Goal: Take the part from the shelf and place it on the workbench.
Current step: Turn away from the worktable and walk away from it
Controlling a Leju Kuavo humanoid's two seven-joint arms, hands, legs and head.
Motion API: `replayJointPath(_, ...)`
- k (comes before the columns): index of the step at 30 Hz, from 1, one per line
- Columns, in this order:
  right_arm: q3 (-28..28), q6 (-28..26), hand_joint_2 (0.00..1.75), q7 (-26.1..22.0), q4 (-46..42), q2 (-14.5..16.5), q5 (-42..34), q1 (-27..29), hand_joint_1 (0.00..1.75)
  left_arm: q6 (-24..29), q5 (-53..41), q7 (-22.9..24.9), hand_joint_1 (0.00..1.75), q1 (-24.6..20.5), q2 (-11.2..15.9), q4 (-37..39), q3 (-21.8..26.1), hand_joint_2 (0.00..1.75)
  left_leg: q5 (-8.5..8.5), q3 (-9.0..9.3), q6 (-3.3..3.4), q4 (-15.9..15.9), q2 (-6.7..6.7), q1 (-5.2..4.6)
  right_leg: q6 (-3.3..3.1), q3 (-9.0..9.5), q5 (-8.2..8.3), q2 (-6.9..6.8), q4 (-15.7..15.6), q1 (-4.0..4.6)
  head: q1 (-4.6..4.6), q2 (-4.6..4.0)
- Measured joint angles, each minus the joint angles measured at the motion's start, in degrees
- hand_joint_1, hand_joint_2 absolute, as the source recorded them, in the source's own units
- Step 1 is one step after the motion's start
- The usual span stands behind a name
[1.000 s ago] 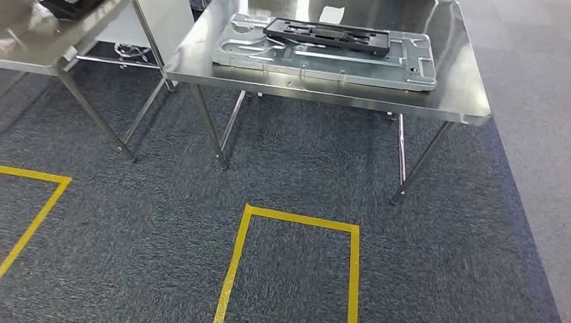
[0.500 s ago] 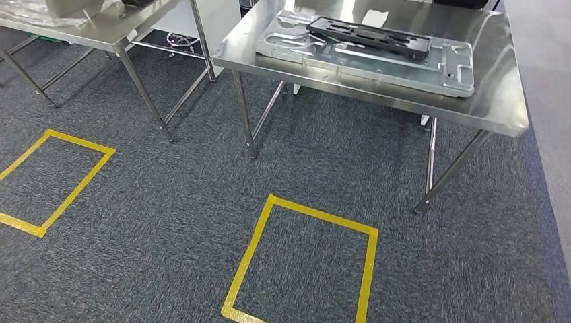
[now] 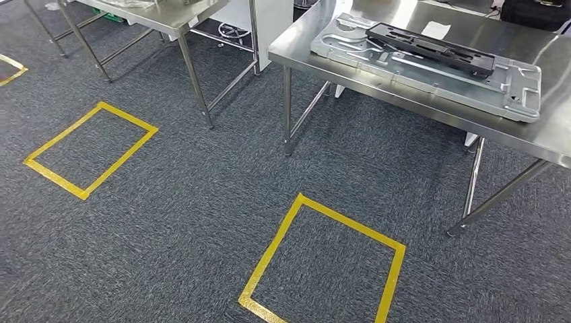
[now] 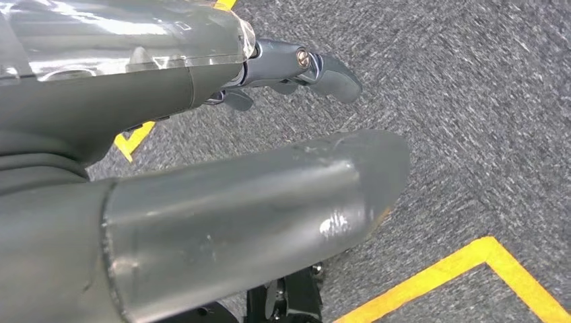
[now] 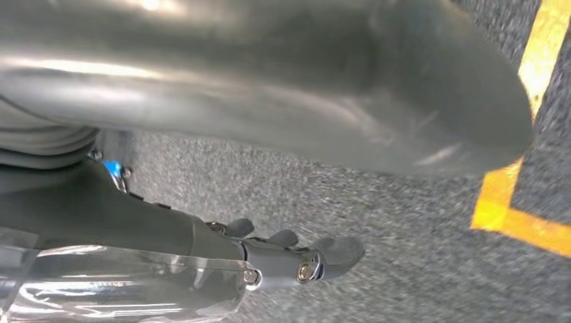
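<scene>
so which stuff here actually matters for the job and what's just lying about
For the job:
- steel workbench
- silver metal plate lying on it
- black part resting on that plate
- left robot hand and right robot hand, both holding nothing

Just around:
- second steel table
- yellow floor squares

Left robot hand (image 4: 256, 168) and right robot hand (image 5: 269, 101) hanging low, fingers apart, both empty.

Yellow tape squares (image 3: 322, 264) mark the grey carpet (image 3: 188, 202) (one nearer, one leftward); second steel table (image 3: 161, 17) behind.
</scene>
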Motion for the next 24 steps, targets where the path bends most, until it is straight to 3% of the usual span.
replayJointPath(1, 0.08, 0.03, 0.0, 0.24, 0.03, 0.07, 0.24, -0.03, 0.0, -0.02, 0.07, -0.13, 0.0, -0.02, 0.07, 0.0, 0.1, 0.0, 0.19, -0.28, -0.33, 0.04, -0.54, 0.1, -0.17, 0.15, -0.02, 0.19, -0.66, 0.09, -0.01, 0.0)
replayJointPath(3, 0.35, 0.07, 0.0, 0.62, 0.1, 0.38, 0.67, -0.17, 0.0, -0.04, 0.21, -0.35, 0.0, 0.06, 0.41, 0.0, 0.38, 0.0, 0.44, -0.71, -1.03, 0.11, -1.15, 0.3, -0.43, 0.19, 0.47, -0.99, -1.28, 0.0, -0.01, 0.0)
replayJointPath(5, 0.58, 0.09, 0.0, 0.78, 0.15, 0.7, 0.91, -0.18, 0.0, -0.07, 0.37, -0.44, 0.0, 0.09, 0.73, 0.0, 0.56, 0.0, -1.05, -1.83, -1.69, 2.17, 0.59, 0.31, -0.91, 0.35, 1.04, -2.33, -2.06, -0.38, -0.2, 0.0)
replayJointPath(7, 0.75, 0.12, 0.0, 0.79, 0.19, 0.87, 1.23, -0.04, 0.0, -0.07, 0.59, -0.25, 0.0, -0.03, 0.96, 0.0, 0.64, 0.0, -4.85, -4.88, -2.5, 8.71, 2.97, 0.67, -1.15, 0.26, 1.25, -3.8, -2.3, -0.51, -0.45, 0.0)
replayJointPath(8, 0.88, 0.16, 0.0, 0.69, 0.19, 0.94, 1.39, 0.0, 0.0, -0.05, 0.67, -0.03, 0.0, -0.08, 1.08, 0.0, 0.71, 0.0, -6.59, -6.65, -2.92, 12.6, 3.44, 0.98, -1.14, 0.12, 1.24, -4.6, -2.24, -0.51, -0.54, 0.0)
replayJointPath(9, 1.0, 0.21, 0.0, 0.5, 0.2, 1.03, 1.49, 0.0, 0.0, -0.05, 0.71, 0.26, 0.0, -0.06, 1.21, 0.0, 0.79, 0.0, -7.5, -7.83, -3.32, 15.41, 3.7, 1.27, -1.09, 0.0, 1.21, -5.37, -2.15, -0.54, -0.55, 0.0)
replayJointPath(10, 1.12, 0.26, 0.0, 0.27, 0.21, 1.14, 1.54, -0.03, 0.0, -0.04, 0.72, 0.53, 0.0, 0.02, 1.32, 0.0, 0.86, 0.0, -7.29, -7.97, -3.65, 16.14, 3.89, 1.55, -0.99, -0.08, 1.15, -6.08, -2.03, -0.59, -0.56, 0.0)
replayJointPath(11, 1.2, 0.31, 0.0, 0.04, 0.21, 1.26, 1.55, -0.07, 0.0, -0.04, 0.72, 0.72, 0.0, 0.11, 1.44, 0.0, 0.92, 0.0, -6.03, -6.88, -3.91, 14.46, 4.14, 1.81, -0.82, -0.1, 1.04, -6.73, -1.88, -0.67, -0.56, 0.0)
replayJointPath(13, 1.31, 0.38, 0.0, -0.27, 0.21, 1.5, 1.57, -0.15, 0.0, -0.05, 0.71, 0.91, 0.0, 0.14, 1.6, 0.0, 0.99, 0.0, -2.79, -2.5, -4.2, 6.71, 5.89, 2.04, -0.23, -0.02, 0.65, -7.97, -1.41, -0.78, -0.58, 0.0)
replayJointPath(15, 1.43, 0.44, 0.0, -0.46, 0.2, 1.63, 1.61, -0.19, 0.0, -0.07, 0.62, 0.96, 0.0, -0.03, 1.67, 0.0, 1.01, 0.0, -1.4, 0.42, -3.62, 1.25, 7.46, 1.77, 0.58, 0.02, 0.21, -9.02, -0.93, -0.61, -0.58, 0.0)
replayJointPath(16, 1.48, 0.47, 0.0, -0.57, 0.2, 1.66, 1.66, -0.25, 0.0, -0.09, 0.56, 0.97, 0.0, -0.07, 1.69, 0.0, 1.02, 0.0, -1.52, 0.68, -3.14, 0.49, 7.73, 1.54, 0.95, 0.06, 0.09, -9.43, -0.82, -0.49, -0.52, 0.0)
replayJointPath(18, 1.52, 0.54, 0.0, -0.74, 0.2, 1.67, 1.8, -0.43, 0.0, -0.16, 0.4, 0.98, 0.0, 0.09, 1.7, 0.0, 1.03, 0.0, -1.36, 0.43, -2.16, 0.51, 6.68, 1.37, 1.64, 0.2, -0.03, -10.04, -0.83, -0.57, -0.35, 0.0)
replayJointPath(20, 1.56, 0.58, 0.0, -0.85, 0.2, 1.68, 1.94, -0.51, 0.0, -0.3, 0.19, 0.98, 0.0, 0.23, 1.69, 0.0, 1.04, 0.0, -0.99, 0.38, -1.32, 0.17, 5.75, 1.43, 2.25, -0.27, -1.47, -8.35, 0.71, -0.88, -0.16, 0.0)
replayJointPath(22, 1.57, 0.62, 0.0, -0.92, 0.2, 1.7, 2.0, -0.29, 0.0, -0.51, -0.13, 0.87, 0.0, 0.18, 1.68, 0.0, 1.04, 0.0, -0.65, 0.22, -0.67, -0.01, 4.75, 1.39, 2.42, -2.93, -5.22, -5.41, 6.66, -1.05, 0.12, 0.0)
replayJointPath(24, 1.56, 0.63, 0.0, -0.94, 0.2, 1.71, 1.79, 0.02, 0.0, -0.7, -0.6, 0.56, 0.0, 0.16, 1.67, 0.0, 1.03, 0.0, -0.51, -0.07, -0.36, 0.05, 3.54, 1.15, 2.25, -6.49, -8.29, -4.25, 13.88, -1.02, 0.22, 0.0)
